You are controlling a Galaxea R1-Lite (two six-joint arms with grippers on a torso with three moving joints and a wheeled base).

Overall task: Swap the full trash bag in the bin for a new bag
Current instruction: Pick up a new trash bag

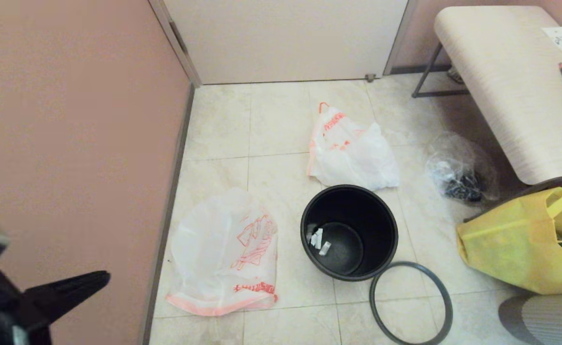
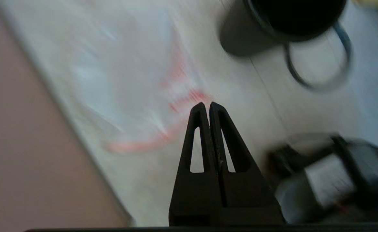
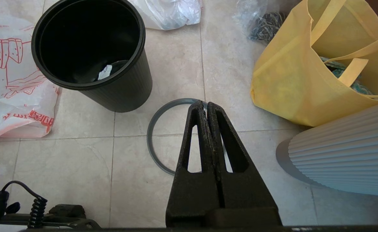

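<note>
Overhead, the black bin [image 1: 349,232] stands unlined on the tiles, its grey hoop [image 1: 411,303] lying beside it, the full trash bag [image 1: 350,151] just behind, the new bag [image 1: 226,254] flat to its left. Left wrist: left gripper [image 2: 206,105], fingers together, empty, above that flat bag. Right wrist: right gripper [image 3: 204,104] closed, empty, over the hoop, yellow tote [image 3: 308,74] nearby.

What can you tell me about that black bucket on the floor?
The bin is a small round black pail, plastic by its look, with finely ribbed walls. It stands upright and unlined on the tiled floor, a few white scraps at its bottom. Its grey hoop lies loose beside it, and the full trash bag sits just behind.
</note>
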